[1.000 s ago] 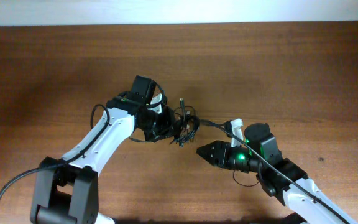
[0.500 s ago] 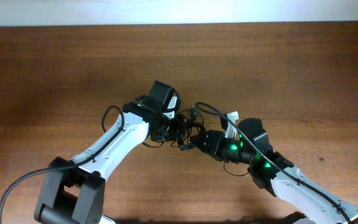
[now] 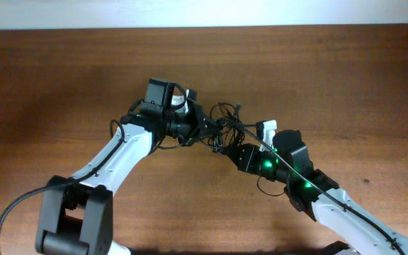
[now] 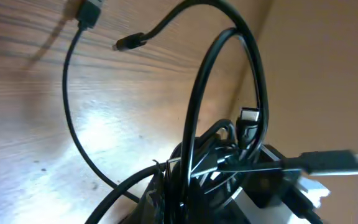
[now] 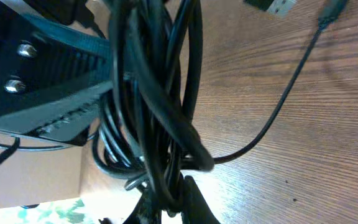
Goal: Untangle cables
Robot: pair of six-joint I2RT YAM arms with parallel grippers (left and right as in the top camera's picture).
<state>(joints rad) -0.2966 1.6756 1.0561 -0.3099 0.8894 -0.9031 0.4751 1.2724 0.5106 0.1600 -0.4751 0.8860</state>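
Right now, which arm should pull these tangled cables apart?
Probably right: left jaws anchor the thin black cables; right jaws are shut on lower strands, with bare wooden table behind.

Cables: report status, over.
Left hand shut on cables. Right hand shut on same tangle. Tangle bunched between hands, loose ends in the air above table.

Dark brown wood-grain surface [image 3: 62, 78] fills the overhead view, its far edge running straight under a pale strip [image 3: 204, 13], far left corner just showing. Near the middle, the cables [image 3: 225, 126] bunch in a black knot (how much of it actually rests on the wood is hard to tell). From the left wrist, one thin strand [image 4: 73, 124] curves low over the lit grain, shadow beside it, a plug [image 4: 89, 10] at its end.
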